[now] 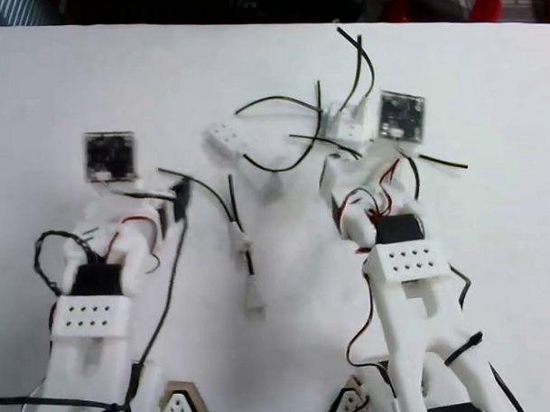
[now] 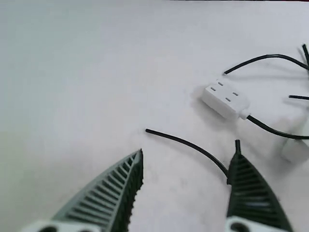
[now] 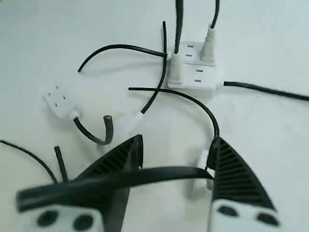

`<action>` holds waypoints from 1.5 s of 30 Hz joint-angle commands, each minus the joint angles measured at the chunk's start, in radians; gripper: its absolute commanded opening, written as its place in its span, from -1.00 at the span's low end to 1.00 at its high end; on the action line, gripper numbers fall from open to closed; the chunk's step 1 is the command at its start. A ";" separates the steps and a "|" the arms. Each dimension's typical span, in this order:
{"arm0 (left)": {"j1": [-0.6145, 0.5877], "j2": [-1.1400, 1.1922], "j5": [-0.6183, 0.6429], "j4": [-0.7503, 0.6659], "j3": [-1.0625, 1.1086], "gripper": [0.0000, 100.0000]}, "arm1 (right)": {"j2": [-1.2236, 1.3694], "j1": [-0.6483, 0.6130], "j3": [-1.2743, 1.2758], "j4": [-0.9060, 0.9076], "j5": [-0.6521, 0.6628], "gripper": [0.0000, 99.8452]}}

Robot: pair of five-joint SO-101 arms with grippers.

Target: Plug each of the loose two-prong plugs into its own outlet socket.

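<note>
With the left claw (image 2: 188, 147) and right claw (image 3: 176, 139) both spread, grip the probably light, rigid loose plug (image 1: 241, 236), lying at 6 o'clock from the free socket block (image 1: 227, 135), across its body sides

Table (image 2: 72, 72): matt white, smooth. Outlet socket (image 2: 224, 99): smooth white plastic, slight sheen. Cord (image 2: 188, 145): black, glossy sheath. Left gripper fingers (image 2: 120, 188): ridged matt plastic.

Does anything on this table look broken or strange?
Yes. The short cord from the empty outlet block ends in a cut tip with copper showing, so it connects to nothing.
</note>
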 commanded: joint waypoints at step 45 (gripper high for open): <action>0.463 1.432 -0.249 0.327 -1.298 -0.73 | -0.033 0.186 0.219 -0.337 -0.155 -0.60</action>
